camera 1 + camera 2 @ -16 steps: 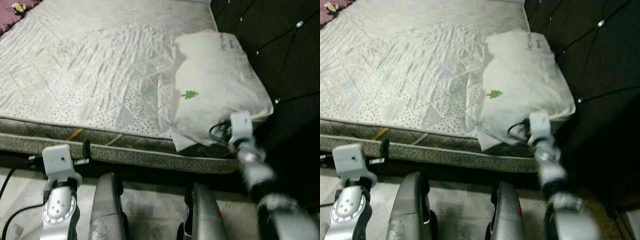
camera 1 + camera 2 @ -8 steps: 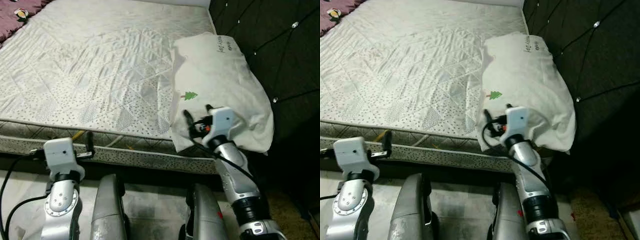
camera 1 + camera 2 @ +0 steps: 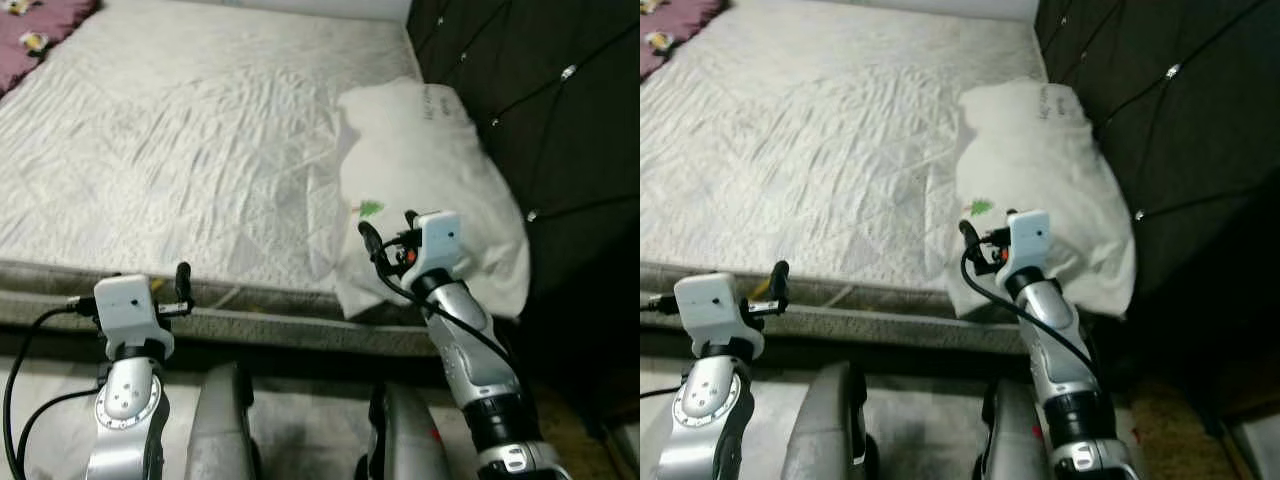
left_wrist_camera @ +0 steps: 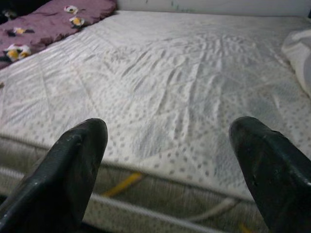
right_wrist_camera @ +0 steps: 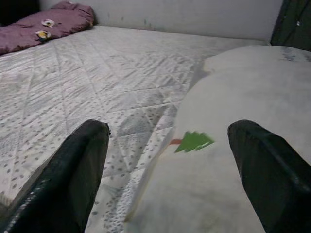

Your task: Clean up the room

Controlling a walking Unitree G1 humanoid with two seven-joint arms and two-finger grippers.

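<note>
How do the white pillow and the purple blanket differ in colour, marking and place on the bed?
The white pillow lies at the headboard end, right before the right gripper; the purple blanket sits at the mattress's far corner, away from both grippers. The pillow is plain apart from one small green tree mark and some dark lettering; the blanket bears several flower prints. The pillow overhangs the near mattress edge. Both rest on the bare quilted mattress.

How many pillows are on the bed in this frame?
1. A white fabric pillow with a small green tree print lies at the mattress's right side, against the dark tufted headboard, with its near end at the bed's front edge. Others may lie outside the frame.
</note>
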